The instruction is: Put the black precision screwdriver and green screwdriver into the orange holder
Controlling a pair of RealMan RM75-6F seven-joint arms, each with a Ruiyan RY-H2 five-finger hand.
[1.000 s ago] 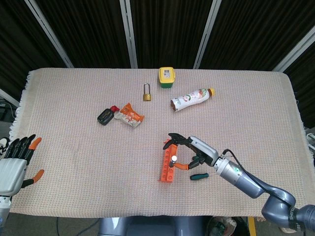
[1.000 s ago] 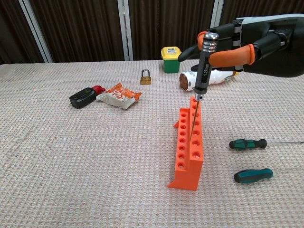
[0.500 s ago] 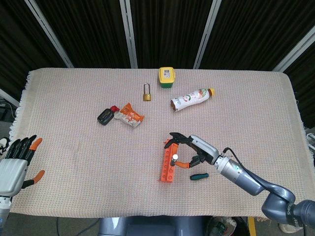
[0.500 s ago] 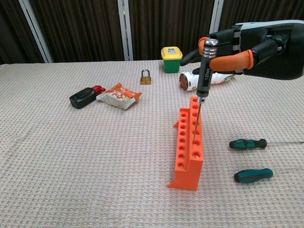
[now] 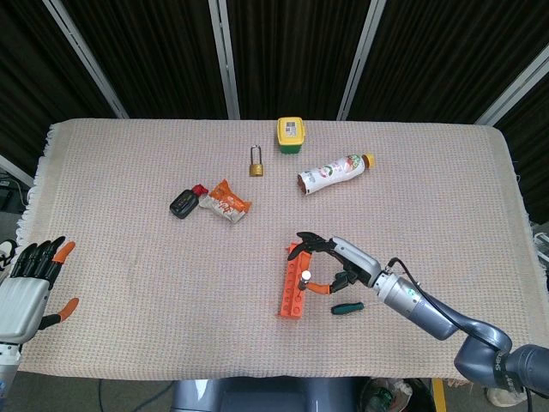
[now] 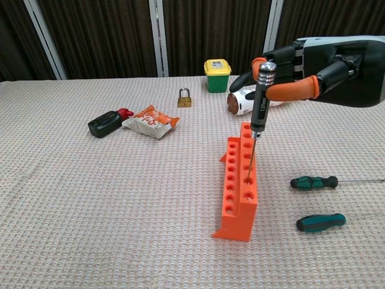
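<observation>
Nearest on the right lie two green-handled drivers — a stubby green screwdriver and, just beyond it, a thin driver — both on the cloth, untouched. That half of the task is not begun. Beside them to the left stands the holder. The black screwdriver stands upright with its tip in a hole of the holder; judged not fully seated, not released. The right hand pinches its handle near the cap, other fingers spread. The left hand, near left and well apart, is spread and holds nothing.
</observation>
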